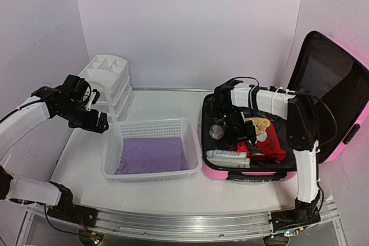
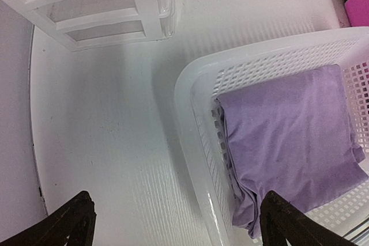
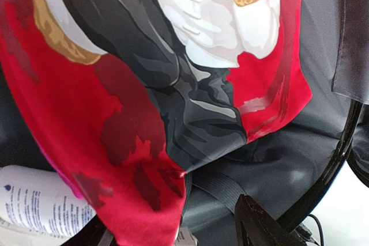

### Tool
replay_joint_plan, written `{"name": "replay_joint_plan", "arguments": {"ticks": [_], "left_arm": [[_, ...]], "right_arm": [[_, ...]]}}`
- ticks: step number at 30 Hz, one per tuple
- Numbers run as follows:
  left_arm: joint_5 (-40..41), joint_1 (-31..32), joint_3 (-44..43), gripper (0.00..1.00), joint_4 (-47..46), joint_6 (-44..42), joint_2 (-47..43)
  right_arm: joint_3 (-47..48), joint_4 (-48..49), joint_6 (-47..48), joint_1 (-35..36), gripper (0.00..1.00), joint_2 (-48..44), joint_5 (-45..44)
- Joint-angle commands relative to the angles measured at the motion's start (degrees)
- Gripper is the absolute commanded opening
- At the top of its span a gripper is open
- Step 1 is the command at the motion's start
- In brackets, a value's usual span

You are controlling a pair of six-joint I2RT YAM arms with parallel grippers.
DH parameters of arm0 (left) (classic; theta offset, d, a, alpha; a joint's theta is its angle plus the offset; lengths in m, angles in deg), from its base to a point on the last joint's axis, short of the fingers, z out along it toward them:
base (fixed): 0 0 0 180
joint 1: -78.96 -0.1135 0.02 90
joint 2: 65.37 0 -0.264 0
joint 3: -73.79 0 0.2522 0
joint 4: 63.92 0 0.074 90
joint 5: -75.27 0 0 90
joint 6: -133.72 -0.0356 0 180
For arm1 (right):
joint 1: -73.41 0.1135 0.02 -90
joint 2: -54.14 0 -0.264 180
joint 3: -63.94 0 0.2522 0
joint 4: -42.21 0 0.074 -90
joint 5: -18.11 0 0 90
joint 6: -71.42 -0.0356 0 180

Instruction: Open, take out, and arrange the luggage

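Note:
The pink suitcase (image 1: 216, 172) lies open at the right, its lid (image 1: 331, 87) standing up with black lining. Inside lie a red printed garment (image 1: 271, 145), white bottles (image 1: 228, 156) and a small round item (image 1: 217, 131). My right gripper (image 1: 243, 137) is down inside the case, open. In the right wrist view (image 3: 173, 235) its fingertips (image 3: 259, 226) stand either side of the garment's lower edge (image 3: 86, 131), over the black lining (image 3: 300, 159) and a strap (image 3: 222, 187). My left gripper (image 1: 97, 123) is open and empty above the table by the basket's left end; it also shows in the left wrist view (image 2: 173, 231).
A white mesh basket (image 1: 115, 142) with a folded purple cloth (image 1: 153, 154) sits mid-table; its rim (image 2: 190, 113) and cloth (image 2: 288, 142) show in the left wrist view. A white drawer organizer (image 1: 109, 82) stands back left, also in the left wrist view (image 2: 104, 10). A white bottle (image 3: 40, 205) lies beside the garment.

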State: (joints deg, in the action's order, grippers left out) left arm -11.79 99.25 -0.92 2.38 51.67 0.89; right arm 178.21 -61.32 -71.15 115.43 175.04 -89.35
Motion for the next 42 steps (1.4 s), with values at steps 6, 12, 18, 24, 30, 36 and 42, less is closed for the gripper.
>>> {"name": "replay_joint_plan", "arguments": {"ticks": [6, 12, 18, 24, 30, 36, 42], "left_arm": [[-0.05, -0.14, -0.84, 0.99, -0.6, -0.25, -0.95], [0.13, -0.17, -0.94, 0.99, -0.61, -0.13, -0.78], [0.13, -0.17, -0.84, 1.0, -0.61, -0.2, -1.12], [0.22, -0.17, -1.26, 0.99, -0.3, 0.29, -1.33], [0.61, -0.16, -2.79, 0.99, -0.06, 1.81, -0.44], [1.38, -0.12, -6.36, 0.99, 1.99, 4.7, 2.01], [-1.87, -0.17, -10.74, 1.0, 6.23, 13.32, 6.07]], "right_arm": [[2.59, -6.99, 2.48, -0.35, 0.62, 2.53, 0.38], [3.31, -6.2, 4.59, -0.36, 0.48, 2.64, 0.27], [2.41, -4.58, 5.78, -0.34, 0.28, 2.88, 1.71], [1.15, -2.16, 8.1, -0.36, 0.07, 0.6, 2.05], [0.02, 0.82, 14.59, -0.95, 0.0, -3.24, 3.47], [-5.13, 6.84, 24.73, -8.31, 0.0, -10.49, 16.64], [-7.32, 10.38, 32.38, -14.82, 0.0, -14.38, 32.47]]}}
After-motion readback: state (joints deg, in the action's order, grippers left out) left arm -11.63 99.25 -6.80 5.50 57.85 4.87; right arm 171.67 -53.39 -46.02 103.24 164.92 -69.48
